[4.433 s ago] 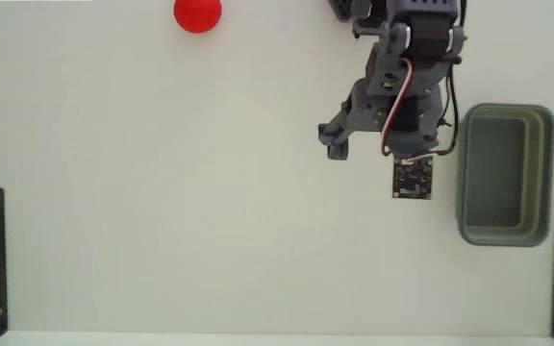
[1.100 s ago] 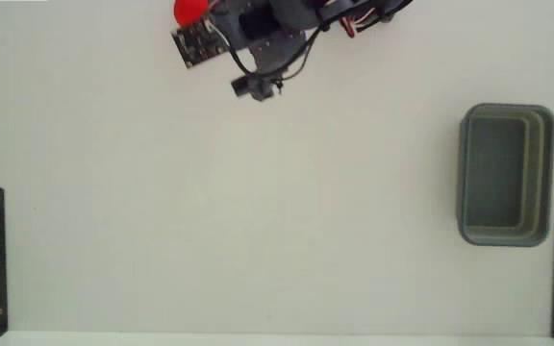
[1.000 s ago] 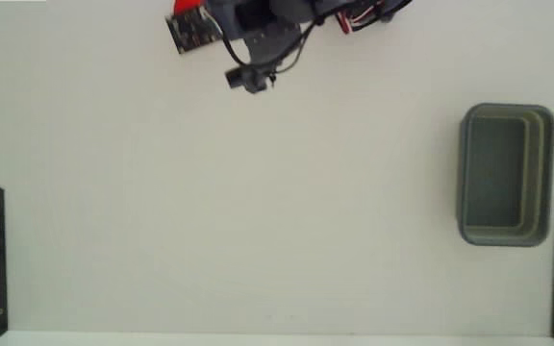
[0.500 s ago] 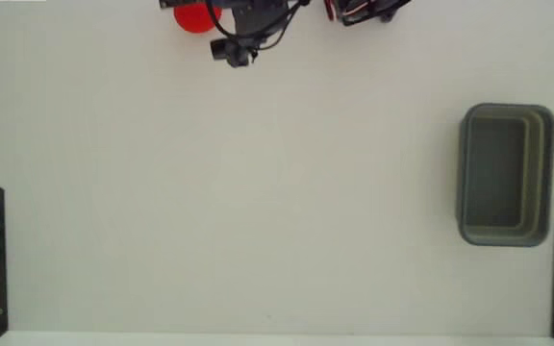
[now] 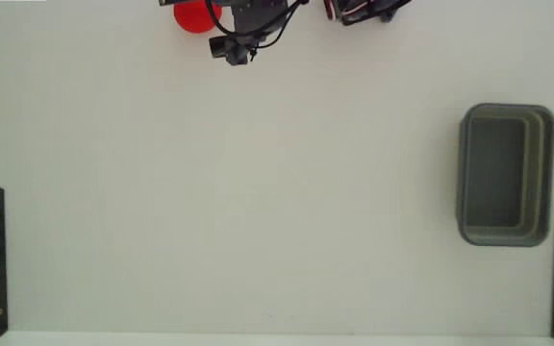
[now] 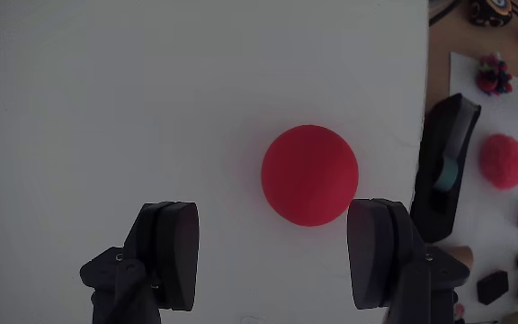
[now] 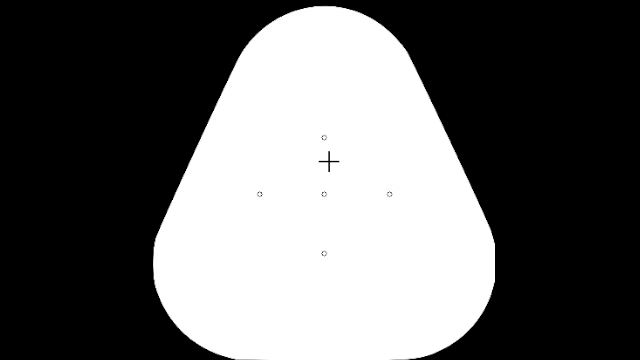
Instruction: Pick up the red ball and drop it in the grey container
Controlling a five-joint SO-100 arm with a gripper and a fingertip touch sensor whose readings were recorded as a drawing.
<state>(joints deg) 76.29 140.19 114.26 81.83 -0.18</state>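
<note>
Having swung from beside the rectangular grey-green plastic tub [image 5: 506, 175] at the right of the fixed view to the top edge, the arm now hangs over the small, smooth bright red ball [image 6: 309, 175] at upper left, ready for the pick. In the wrist view the two-finger gripper [image 6: 277, 252] stands wide, holding nothing, the ball just beyond its dark pads [image 6: 171, 252] and untouched.

The arm [image 5: 258, 14] has swung from beside the grey container [image 5: 505, 175] to the red ball [image 5: 196, 15].
</note>
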